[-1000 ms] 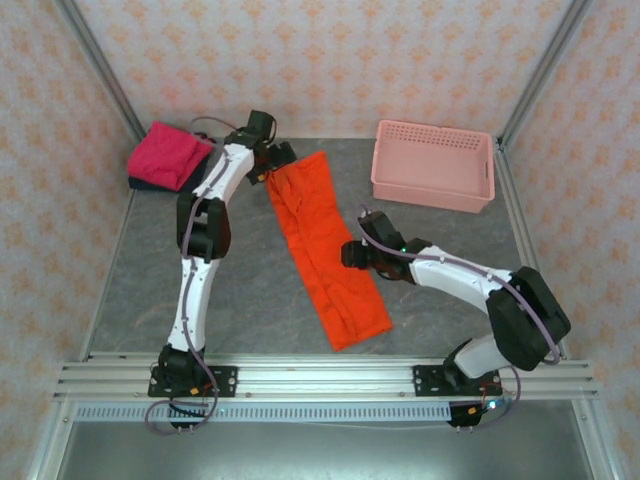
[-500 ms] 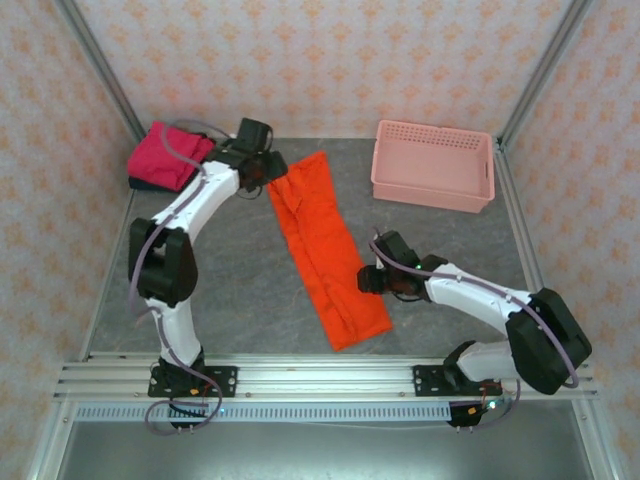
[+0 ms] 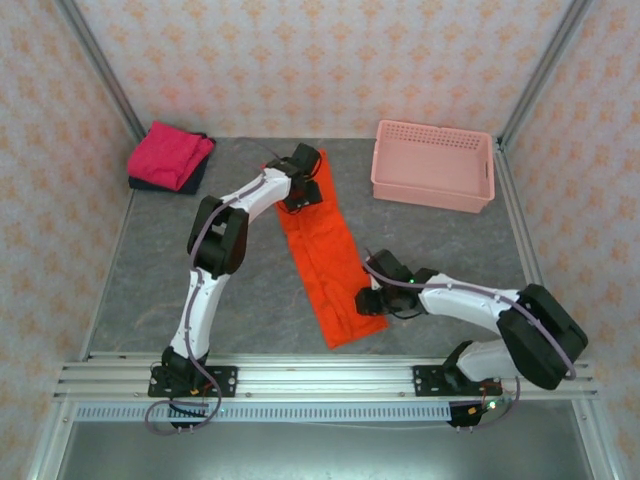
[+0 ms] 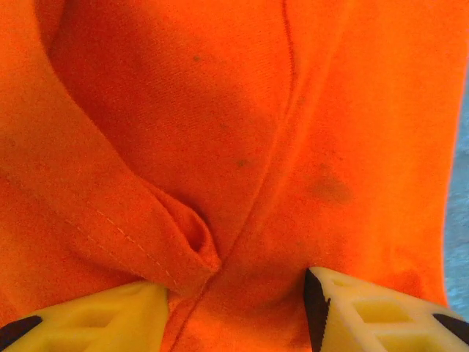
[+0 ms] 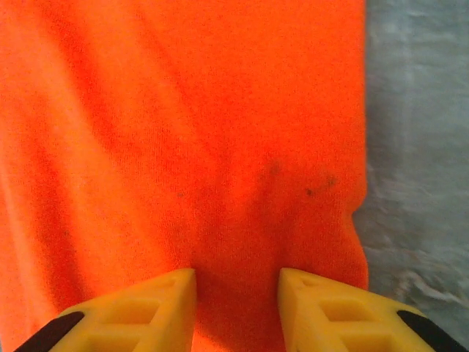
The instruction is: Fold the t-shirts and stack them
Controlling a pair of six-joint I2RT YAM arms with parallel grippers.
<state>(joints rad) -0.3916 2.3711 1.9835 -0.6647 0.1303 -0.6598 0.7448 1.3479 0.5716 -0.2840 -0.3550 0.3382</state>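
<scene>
The orange shirt (image 3: 322,250) lay as a long strip on the table (image 3: 460,240), running from 12 down to 5 o'clock. The left gripper (image 3: 302,188) was pressed onto its 12 o'clock end, jaws apart with a small ridge of cloth puckered between them, unclamped! Near the 5 o'clock end the right gripper (image 3: 370,300) sat on the strip's 3 o'clock edge, jaws narrowly apart over cloth, pinching or not I couldn't tell, while the pink shirt (image 3: 168,152) rested on the navy shirt (image 3: 193,180) at 10 o'clock.
</scene>
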